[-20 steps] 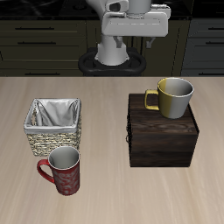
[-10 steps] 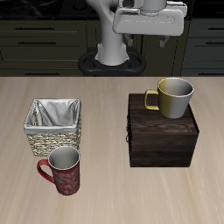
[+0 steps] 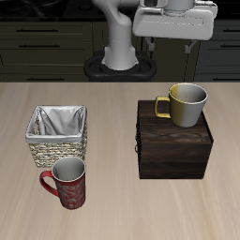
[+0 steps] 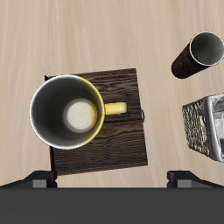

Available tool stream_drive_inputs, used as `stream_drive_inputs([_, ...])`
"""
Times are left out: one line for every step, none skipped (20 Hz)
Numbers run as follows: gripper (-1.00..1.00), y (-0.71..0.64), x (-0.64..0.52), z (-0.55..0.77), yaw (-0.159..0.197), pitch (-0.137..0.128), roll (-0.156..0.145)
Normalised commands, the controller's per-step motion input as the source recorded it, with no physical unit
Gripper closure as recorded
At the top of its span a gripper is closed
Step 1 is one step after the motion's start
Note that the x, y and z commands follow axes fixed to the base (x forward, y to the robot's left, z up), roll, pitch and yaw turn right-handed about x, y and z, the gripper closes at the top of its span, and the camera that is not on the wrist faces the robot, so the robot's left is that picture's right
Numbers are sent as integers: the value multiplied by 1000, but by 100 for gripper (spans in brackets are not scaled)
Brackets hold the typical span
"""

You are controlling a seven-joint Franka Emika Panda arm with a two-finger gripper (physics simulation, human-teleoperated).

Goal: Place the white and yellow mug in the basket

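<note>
- High above the far side of the tabletop (image 3: 120, 216), the gripper (image 3: 178, 21) hangs over the dark wooden box (image 3: 173, 141), well clear of everything below.
- Its jaws are spread wide and hold nothing; in the wrist view only the two dark tips show, far apart.
- Upright on the far part of the box lid stands the white and yellow mug (image 3: 186, 104), olive-yellow with a pale rim and a grey inside. Its handle (image 3: 163, 107) points toward the basket's side of the scene.
- On the tabletop beside the box, with a clear gap between them, sits the basket (image 3: 57, 134), woven, cloth-lined and empty.
- Just in front of the basket, nearer the front edge, stands a dark red patterned mug (image 3: 67, 183).
- Risks, as a judgement: the mug is perched on a raised lid, so a descent that lands off-centre could knock it over or push it off the box.
- The basket looks only slightly wider than the mug, so a tilted or misaligned release could catch the rim and tip the mug out.
- Carrying too low could clip the red mug.
</note>
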Motion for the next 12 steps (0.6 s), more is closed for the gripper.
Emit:
stream_drive_inputs([-100,-11,255,-90,-4,7,-8])
stream_drive_inputs([-100,7,392,-246,-46,48,-48])
stream_drive_inputs([-100,62,292,-179,47,-8,17])
stream_drive_inputs([-100,-52,-55,-6,0,0,0])
stream_drive_inputs([-100,-74,212,-159,-3,-13,-28])
stream_drive_inputs([-100,51,401,-209,-54,17,-20])
stream_drive_inputs([-100,34,232,-82,4,-42,-54])
stream_drive_inputs([-100,19,213,-134,-43,29,45])
stream_drive_inputs([-100,28,157,-139,-8,2,-30])
stream_drive_inputs([-100,47,130,-117,40,-32,-13])
stream_drive_inputs([-100,-48,131,-133,-18,11,-7])
stream_drive_inputs([-100,-56,167,-102,-9,15,-47])
